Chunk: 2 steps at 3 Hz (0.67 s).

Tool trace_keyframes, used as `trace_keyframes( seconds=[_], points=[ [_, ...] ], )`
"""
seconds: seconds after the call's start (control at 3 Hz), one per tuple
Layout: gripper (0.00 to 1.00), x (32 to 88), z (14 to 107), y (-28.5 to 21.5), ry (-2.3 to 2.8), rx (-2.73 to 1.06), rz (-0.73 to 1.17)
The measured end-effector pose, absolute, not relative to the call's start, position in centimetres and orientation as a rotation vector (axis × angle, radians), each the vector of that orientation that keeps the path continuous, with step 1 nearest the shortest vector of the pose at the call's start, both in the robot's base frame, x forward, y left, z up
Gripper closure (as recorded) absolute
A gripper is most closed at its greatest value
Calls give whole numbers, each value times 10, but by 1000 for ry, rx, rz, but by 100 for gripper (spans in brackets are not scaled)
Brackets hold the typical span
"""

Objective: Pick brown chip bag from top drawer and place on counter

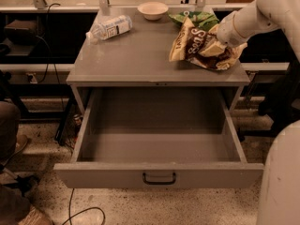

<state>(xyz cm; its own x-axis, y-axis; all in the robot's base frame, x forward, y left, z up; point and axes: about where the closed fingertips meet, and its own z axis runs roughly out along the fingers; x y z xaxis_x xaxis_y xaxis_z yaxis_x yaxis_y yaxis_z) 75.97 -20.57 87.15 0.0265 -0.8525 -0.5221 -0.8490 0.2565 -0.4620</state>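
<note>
The brown chip bag [191, 45] lies crumpled at the right front of the counter [136, 55], its left end tilted up. My gripper [221, 42] comes in from the upper right on a white arm and is opening at the bag's right part, just above the counter. The top drawer [159, 175] is pulled fully out below the counter, and its inside shows nothing in it.
A green chip bag [194, 18] lies just behind the brown one. A cream bowl [153, 9] and a lying plastic bottle [108, 28] are at the counter's back. My white base [281, 177] stands right of the drawer. A person's legs [9, 125] are at left.
</note>
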Motion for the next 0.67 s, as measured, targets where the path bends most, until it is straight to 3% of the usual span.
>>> trace_keyframes(
  seconds=[0.33, 0.67],
  points=[
    [1, 760, 865, -219, 1825, -1541, 42],
    [0, 755, 862, -233, 1851, -1527, 85]
  ],
)
